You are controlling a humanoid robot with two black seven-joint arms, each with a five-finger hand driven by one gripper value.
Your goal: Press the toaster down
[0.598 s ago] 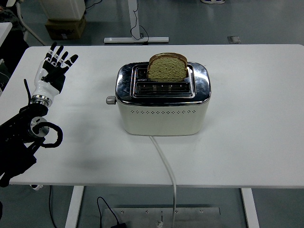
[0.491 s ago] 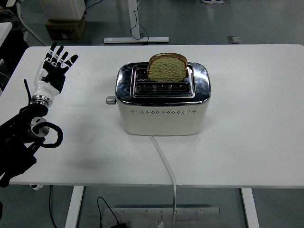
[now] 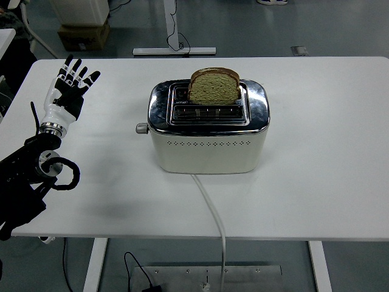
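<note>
While my left hand (image 3: 70, 90) hangs above the left end of the table (image 3: 328, 152), its five fingers (image 3: 74, 68) are fanned apart and point away from me, palm open, holding nothing. Set against the frames from just over half a second ago, I can find almost no change: the hand sits in the same spot over the same patch of white, perhaps a hair higher, and the fingers keep the same spread. My black forearm comes in from the left edge below it, with a loop of dark cable near the wrist. To the right of the hand, well apart from it, stands the toaster (image 3: 208, 128), cream-bodied with a shiny chrome top, near the middle of the table. Its small lever (image 3: 141, 128) juts from the left end, the side facing my hand, and nothing touches it; it looks no lower than before. A slice of bread (image 3: 214, 85) stands upright in the far slot, most of it showing above the chrome, just as earlier, while the near slot holds nothing I can make out. A white cord (image 3: 209, 207) runs from the toaster's front face toward me and drops over the table's near edge.
</note>
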